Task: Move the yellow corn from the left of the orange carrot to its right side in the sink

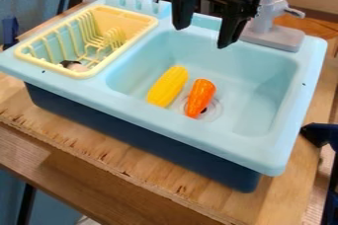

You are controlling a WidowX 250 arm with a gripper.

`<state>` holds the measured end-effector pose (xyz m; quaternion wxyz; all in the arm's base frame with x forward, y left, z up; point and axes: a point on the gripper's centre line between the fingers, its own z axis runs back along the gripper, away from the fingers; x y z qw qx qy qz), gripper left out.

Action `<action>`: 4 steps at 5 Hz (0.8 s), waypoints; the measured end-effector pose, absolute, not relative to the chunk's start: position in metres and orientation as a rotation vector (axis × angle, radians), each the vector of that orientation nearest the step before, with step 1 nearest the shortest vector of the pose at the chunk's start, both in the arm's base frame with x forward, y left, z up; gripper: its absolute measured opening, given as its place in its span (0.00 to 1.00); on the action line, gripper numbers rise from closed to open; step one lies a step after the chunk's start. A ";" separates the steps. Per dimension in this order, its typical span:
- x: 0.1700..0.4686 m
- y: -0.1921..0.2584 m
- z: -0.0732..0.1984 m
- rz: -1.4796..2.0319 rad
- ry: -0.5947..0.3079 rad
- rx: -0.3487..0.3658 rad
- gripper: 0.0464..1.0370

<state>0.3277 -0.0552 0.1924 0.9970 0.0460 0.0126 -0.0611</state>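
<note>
Corn point(167, 87) and carrot point(200, 96) lie below the open gripper point(202, 37), close together.

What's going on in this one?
A black robot arm's gripper hangs open and empty over the back of a light blue toy sink. Below it, a yellow corn cob and an orange carrot lie side by side in the basin, by the drain. Nothing is being handled.

We see the black tool point(202, 34), fingers apart, above the back of the light-blue sink point(264, 81). In the basin we find yellow corn point(168, 86) just beside an orange carrot point(200, 98), which partly covers the drain point(212, 109). A yellow dish rack point(88, 39) sits left of the basin, and a grey faucet point(265, 19) stands behind it. We see the wooden surface point(142, 162) underneath.
</note>
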 end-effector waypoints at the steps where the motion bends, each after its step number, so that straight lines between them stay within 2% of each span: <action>1: 0.328 -0.056 0.180 -0.123 0.058 0.092 0.96; 2: 0.325 -0.037 0.163 -0.065 0.064 0.071 0.96; 4: 0.319 -0.018 0.153 -0.010 0.034 0.050 0.96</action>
